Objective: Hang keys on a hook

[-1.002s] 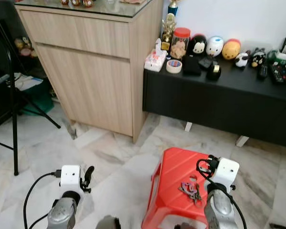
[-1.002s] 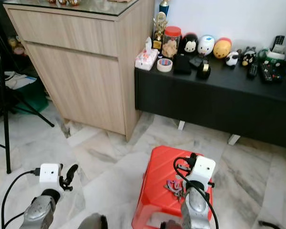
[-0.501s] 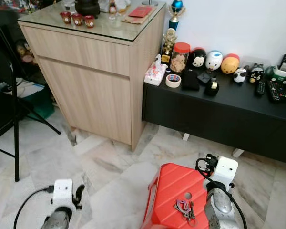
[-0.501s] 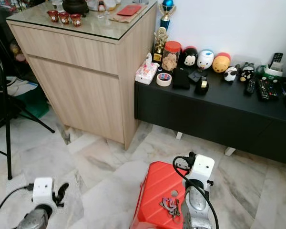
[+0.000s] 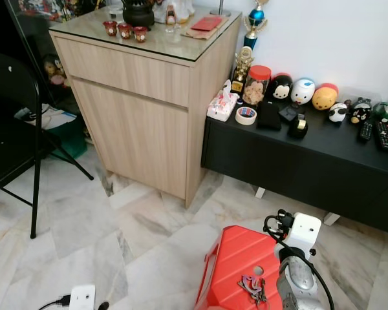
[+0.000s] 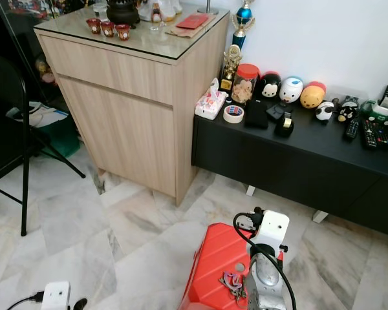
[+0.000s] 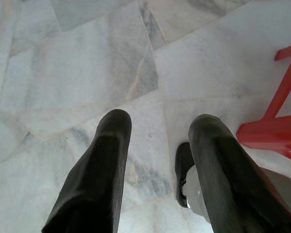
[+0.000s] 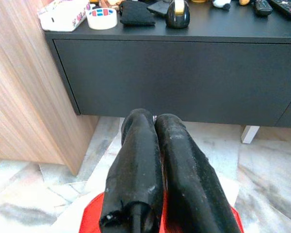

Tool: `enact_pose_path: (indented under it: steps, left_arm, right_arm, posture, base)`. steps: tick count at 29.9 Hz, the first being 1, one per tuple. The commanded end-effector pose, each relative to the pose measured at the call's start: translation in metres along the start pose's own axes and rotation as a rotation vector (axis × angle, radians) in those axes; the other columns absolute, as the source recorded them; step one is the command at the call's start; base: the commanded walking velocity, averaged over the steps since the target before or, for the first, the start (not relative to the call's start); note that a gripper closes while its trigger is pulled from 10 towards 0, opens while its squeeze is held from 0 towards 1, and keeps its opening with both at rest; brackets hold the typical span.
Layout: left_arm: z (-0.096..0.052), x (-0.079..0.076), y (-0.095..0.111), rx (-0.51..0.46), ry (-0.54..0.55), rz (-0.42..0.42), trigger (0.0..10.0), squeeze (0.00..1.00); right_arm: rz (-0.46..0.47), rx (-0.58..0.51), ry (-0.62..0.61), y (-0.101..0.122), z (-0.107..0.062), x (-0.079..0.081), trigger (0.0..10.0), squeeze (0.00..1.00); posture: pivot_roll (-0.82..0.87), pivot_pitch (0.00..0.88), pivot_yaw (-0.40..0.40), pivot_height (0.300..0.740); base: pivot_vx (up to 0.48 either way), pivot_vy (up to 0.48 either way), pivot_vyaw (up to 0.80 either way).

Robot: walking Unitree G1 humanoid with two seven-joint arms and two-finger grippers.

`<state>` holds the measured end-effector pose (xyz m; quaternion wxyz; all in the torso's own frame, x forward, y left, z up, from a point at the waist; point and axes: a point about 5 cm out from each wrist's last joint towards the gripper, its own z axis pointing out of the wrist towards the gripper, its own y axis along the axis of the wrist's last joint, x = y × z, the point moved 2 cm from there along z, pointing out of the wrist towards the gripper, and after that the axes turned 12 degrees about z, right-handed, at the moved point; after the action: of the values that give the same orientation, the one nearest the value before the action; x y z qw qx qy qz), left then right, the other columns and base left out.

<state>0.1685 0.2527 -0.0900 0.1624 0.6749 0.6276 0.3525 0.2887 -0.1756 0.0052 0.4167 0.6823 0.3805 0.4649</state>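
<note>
A bunch of keys lies on the top of a red plastic stool low in the head views, near the hole in its seat. My right arm, with its white wrist camera, rises just right of the keys and stands apart from them. In the right wrist view my right gripper is shut with nothing between its fingers, pointing over the stool's edge toward the black bench. My left gripper hangs open over the marble floor, beside a red stool leg.
A light wood cabinet with a glass top stands at the back left. A low black bench along the white wall carries figurines, a tape roll and remotes. A black folding chair stands at the far left.
The camera has risen, so the scene sits lower in the picture. My left arm has dropped toward the bottom edge. The keys lie unmoved on the stool.
</note>
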Motion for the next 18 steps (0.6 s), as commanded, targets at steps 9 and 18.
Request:
enact_pose_path:
  steps: [9,18]
  left_arm:
    - [0.001,-0.013,0.000,0.018,-0.024,0.013,10.0,0.00]
    - [0.002,-0.021,0.005,0.006,-0.033,-0.005,10.0,0.00]
  right_arm:
    - [0.006,-0.003,-0.005,0.004,0.005,-0.003,10.0,0.00]
    - [0.005,0.003,-0.003,0.006,0.008,-0.001,10.0,0.00]
  posture:
    - [0.04,0.000,-0.080,0.740]
    - [0.05,0.000,-0.092,0.740]
  base:
    - [0.000,0.000,0.00]
    - [0.000,0.000,0.00]
